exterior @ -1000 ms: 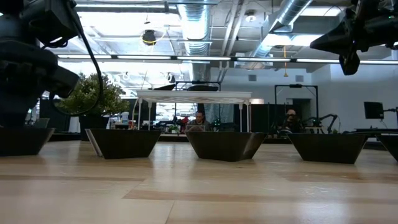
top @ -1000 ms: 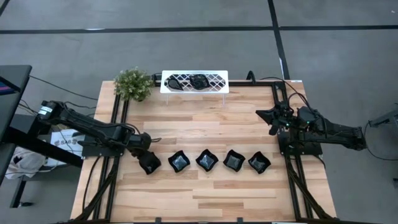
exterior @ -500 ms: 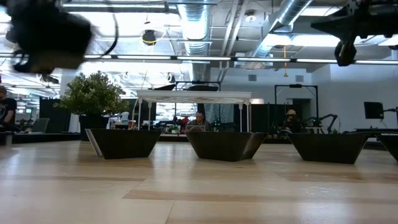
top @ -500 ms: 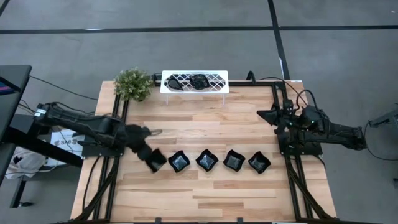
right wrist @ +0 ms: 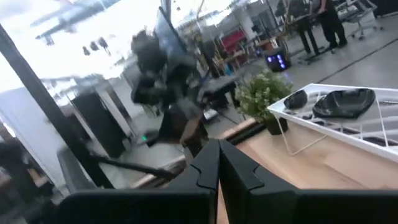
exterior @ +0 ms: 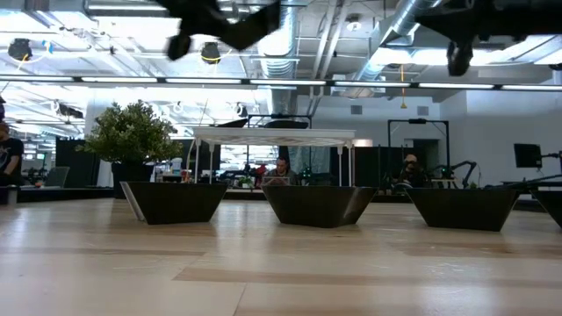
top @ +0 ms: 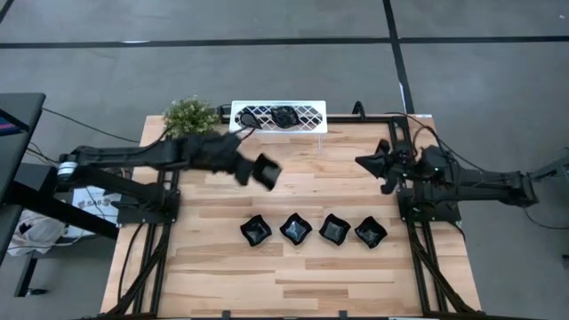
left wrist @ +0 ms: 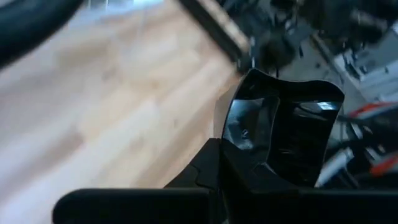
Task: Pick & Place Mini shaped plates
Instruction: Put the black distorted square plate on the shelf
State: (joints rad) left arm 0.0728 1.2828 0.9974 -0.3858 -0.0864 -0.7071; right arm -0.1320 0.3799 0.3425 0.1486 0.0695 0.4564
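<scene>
My left gripper [top: 252,169] hangs high over the table's middle, in front of the white rack [top: 278,116], shut on a black wavy-edged square plate [top: 267,171]. The left wrist view shows this plate [left wrist: 283,127] just beyond the fingers. Several more square plates [top: 295,228] rest on their bases in a row on the table's near half. Two plates [right wrist: 345,99] lie on the rack. My right gripper [top: 369,164] hovers shut and empty over the table's right side. My left gripper pinches the square plate by its rim [left wrist: 249,158], at the edge nearest the wrist, between its two fingers. The fingers slant down from the table's left. The plate is lifted clear and tipped up on edge beyond the fingertips.
A small green potted plant [top: 188,116] stands at the far left corner beside the rack. The rack stands on thin legs at the far edge. Bare wood lies between the rack and the row of plates, and along the near edge.
My left gripper has risen from the left end of the row with the plate, lifting it clear. It has swung toward the far edge and the right, toward the rack, and tipped toward level. My right gripper has shifted slightly toward the table's left.
</scene>
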